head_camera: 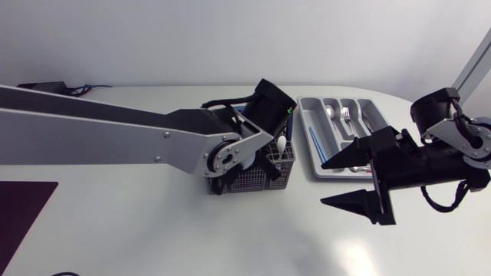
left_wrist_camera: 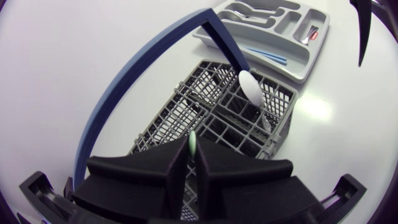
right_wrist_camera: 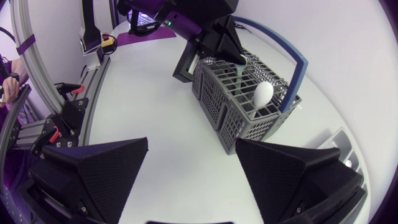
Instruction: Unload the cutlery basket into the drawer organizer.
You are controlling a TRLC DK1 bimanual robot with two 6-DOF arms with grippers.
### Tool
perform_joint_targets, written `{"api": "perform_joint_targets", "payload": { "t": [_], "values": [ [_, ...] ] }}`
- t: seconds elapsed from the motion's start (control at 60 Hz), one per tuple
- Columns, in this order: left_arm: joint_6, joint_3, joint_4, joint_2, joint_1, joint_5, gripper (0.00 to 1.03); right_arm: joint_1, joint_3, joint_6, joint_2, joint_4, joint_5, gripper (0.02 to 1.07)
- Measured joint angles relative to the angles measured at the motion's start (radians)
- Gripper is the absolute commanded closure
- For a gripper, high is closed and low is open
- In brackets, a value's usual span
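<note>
The grey mesh cutlery basket [head_camera: 265, 175] with a blue handle [left_wrist_camera: 118, 99] stands mid-table. A white spoon [left_wrist_camera: 251, 87] stands upright in one of its far compartments. My left gripper [left_wrist_camera: 191, 149] hangs over the basket, shut on the top of a thin pale green utensil [left_wrist_camera: 193, 144] that stands in a near compartment. The right wrist view shows that same left gripper [right_wrist_camera: 238, 61] pinching the utensil above the basket [right_wrist_camera: 236, 106]. The grey drawer organizer [head_camera: 306, 132] lies to the right of the basket and holds spoons, forks and a blue-handled piece. My right gripper [head_camera: 324, 182] stands open in front of the organizer, holding nothing.
A dark purple mat [head_camera: 19, 215] lies at the table's front left corner. A black cable and box [head_camera: 46, 87] rest at the back left. The organizer [left_wrist_camera: 300, 62] lies just beyond the basket as seen from the left wrist.
</note>
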Motion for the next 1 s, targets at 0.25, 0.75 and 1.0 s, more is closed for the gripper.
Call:
{"api": "perform_joint_targets", "payload": {
  "t": [0.25, 0.75, 1.0],
  "values": [
    [0.06, -0.066, 0.111, -0.011, -0.037, -0.06, 0.92, 0.0, -0.016, 0.0, -0.004, 0.0, 0.0, 0.06],
    [0.191, -0.199, 0.295, -0.095, -0.059, -0.077, 0.92, -0.012, -0.029, -0.008, -0.013, 0.0, 0.0, 0.06],
    [0.215, -0.209, 0.261, -0.16, -0.042, 0.011, 0.92, -0.018, -0.047, -0.023, -0.013, 0.0, 0.0, 0.06]
  ]
}}
